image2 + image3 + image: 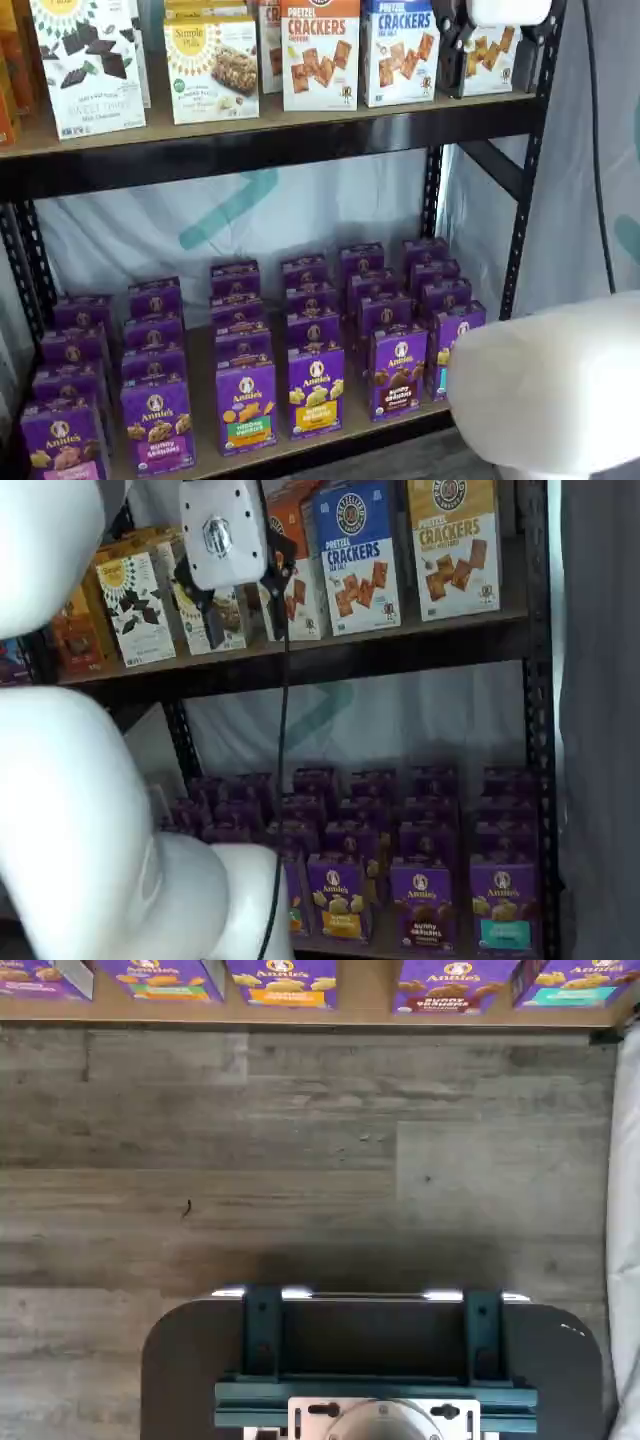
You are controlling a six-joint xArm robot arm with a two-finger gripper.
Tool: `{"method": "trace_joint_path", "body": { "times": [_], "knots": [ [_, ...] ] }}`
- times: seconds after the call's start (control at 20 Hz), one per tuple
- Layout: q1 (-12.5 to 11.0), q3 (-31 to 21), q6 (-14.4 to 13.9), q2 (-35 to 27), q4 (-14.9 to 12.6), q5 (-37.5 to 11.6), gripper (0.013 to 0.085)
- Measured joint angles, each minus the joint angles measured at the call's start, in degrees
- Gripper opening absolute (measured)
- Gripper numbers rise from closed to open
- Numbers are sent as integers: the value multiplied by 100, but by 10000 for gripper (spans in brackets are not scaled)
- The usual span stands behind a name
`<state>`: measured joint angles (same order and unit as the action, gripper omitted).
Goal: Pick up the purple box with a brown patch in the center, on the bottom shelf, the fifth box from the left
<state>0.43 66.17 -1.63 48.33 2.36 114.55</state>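
Purple box (398, 371) upright at front of bottom shelf (330, 440), between yellow-cracker carton (316, 390) and teal-band carton (447, 350). Pincer (240, 605) high, level with upper shelf's cracker boxes (352, 555); black fingers spread, gap showing, nothing held.

Purple box (398, 372) upright on bottom shelf (330, 437)

**Soft, even light; blur close to the lenses**

Light was diffuse, shadows weak. In the wrist view, glare spots lined the dark mount (370, 1360), which cast a faint shadow on the floor (300, 1160). In both shelf views, the white arm (550, 385) loomed blurred and bright; the purple cartons (400, 820) behind looked dim and soft.
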Motion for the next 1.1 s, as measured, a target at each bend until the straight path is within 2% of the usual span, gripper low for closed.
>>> {"method": "trace_joint_path", "body": {
  "times": [0.25,0.55,0.7,1.1],
  "knots": [
    [-43,-156,29,155,42,-261,850],
    [64,-391,-48,204,-22,-406,850],
    [65,-703,-36,265,-52,-649,850],
    [-217,-1784,236,407,52,-1557,850]
  ]
}}
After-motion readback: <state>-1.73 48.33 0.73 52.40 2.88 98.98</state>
